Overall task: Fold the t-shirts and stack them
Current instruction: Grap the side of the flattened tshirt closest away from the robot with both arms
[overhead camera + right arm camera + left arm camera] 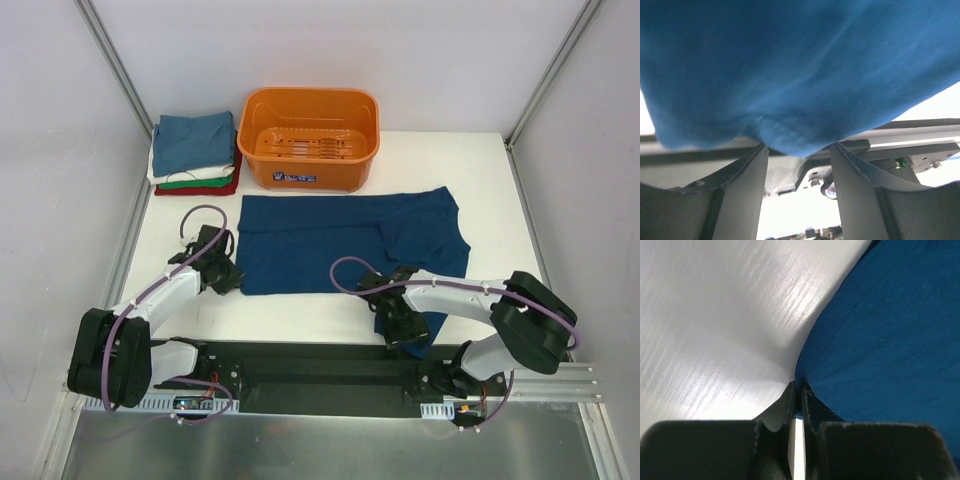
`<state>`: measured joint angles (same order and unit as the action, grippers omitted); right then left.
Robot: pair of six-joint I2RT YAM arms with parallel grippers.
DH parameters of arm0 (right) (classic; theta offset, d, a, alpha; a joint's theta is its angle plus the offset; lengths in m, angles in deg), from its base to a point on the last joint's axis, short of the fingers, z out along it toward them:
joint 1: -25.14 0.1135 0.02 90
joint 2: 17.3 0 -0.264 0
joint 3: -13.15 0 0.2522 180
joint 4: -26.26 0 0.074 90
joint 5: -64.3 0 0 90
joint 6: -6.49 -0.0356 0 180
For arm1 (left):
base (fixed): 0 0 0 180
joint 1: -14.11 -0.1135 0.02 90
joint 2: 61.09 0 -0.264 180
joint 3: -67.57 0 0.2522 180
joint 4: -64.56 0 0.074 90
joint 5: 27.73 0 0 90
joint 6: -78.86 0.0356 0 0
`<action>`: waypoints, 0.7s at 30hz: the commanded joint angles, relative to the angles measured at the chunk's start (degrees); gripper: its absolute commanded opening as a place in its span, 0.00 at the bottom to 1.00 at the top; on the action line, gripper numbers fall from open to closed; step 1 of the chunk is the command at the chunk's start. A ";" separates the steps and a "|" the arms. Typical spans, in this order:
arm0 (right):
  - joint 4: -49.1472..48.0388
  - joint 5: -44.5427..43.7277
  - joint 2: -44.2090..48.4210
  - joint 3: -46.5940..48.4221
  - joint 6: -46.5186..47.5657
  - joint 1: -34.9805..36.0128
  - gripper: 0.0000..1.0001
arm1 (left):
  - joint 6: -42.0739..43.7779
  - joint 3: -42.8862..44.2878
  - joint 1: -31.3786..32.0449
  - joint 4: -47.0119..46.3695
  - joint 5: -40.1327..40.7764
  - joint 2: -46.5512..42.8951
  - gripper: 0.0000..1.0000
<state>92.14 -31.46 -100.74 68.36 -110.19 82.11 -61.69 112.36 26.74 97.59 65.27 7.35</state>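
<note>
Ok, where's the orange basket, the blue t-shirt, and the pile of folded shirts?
orange basket [345, 170]: top view, on its front wall.
blue t-shirt [330, 245]: top view, on the middle of its spread-out body.
stack of folded t-shirts [195, 140]: top view, on the teal-blue one on top.

top: overhead, wide | wrists: low, close — all share navy t-shirt [330, 240]
</note>
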 commanded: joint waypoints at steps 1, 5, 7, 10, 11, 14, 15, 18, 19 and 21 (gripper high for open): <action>1.06 -5.57 -1.90 2.23 -2.68 -2.12 0.55 | 0.71 0.09 -0.76 1.56 -0.54 -1.91 0.00; 1.06 -4.35 -2.52 3.02 -1.19 -3.27 0.39 | 1.15 0.26 -1.02 1.65 -0.54 -1.82 0.00; 1.23 -3.13 -2.17 2.76 -0.31 -4.14 0.07 | 1.15 0.26 -1.20 1.65 -0.54 -2.00 0.00; 5.26 -2.07 -0.85 3.28 0.48 -4.32 0.01 | 1.24 0.18 -1.28 1.74 -0.98 -2.61 0.00; 7.19 -1.28 0.63 3.81 1.09 -4.32 0.01 | 1.24 0.09 -1.37 1.83 -1.07 -3.22 0.00; 13.67 1.97 1.87 8.02 4.87 -4.24 0.00 | 1.41 0.26 -1.46 3.14 -1.77 -4.63 0.00; 15.54 2.07 2.05 9.34 5.49 -4.15 0.01 | 1.41 0.26 -1.46 3.49 -2.30 -4.98 0.00; 20.29 2.68 2.67 12.24 8.12 -5.11 0.01 | 1.15 0.44 -1.55 4.46 -2.92 -6.39 0.00; 20.91 2.07 2.67 13.82 8.83 -7.29 0.00 | 1.06 0.70 -1.64 4.55 -2.92 -6.66 0.00; 22.15 0.06 2.75 15.75 11.02 -10.02 0.01 | 0.89 2.10 -2.07 4.55 -2.92 -6.31 0.00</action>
<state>105.32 -30.15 -99.71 79.80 -103.92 76.60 -61.23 112.36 25.93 99.68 63.29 1.98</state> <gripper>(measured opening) 0.025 0.021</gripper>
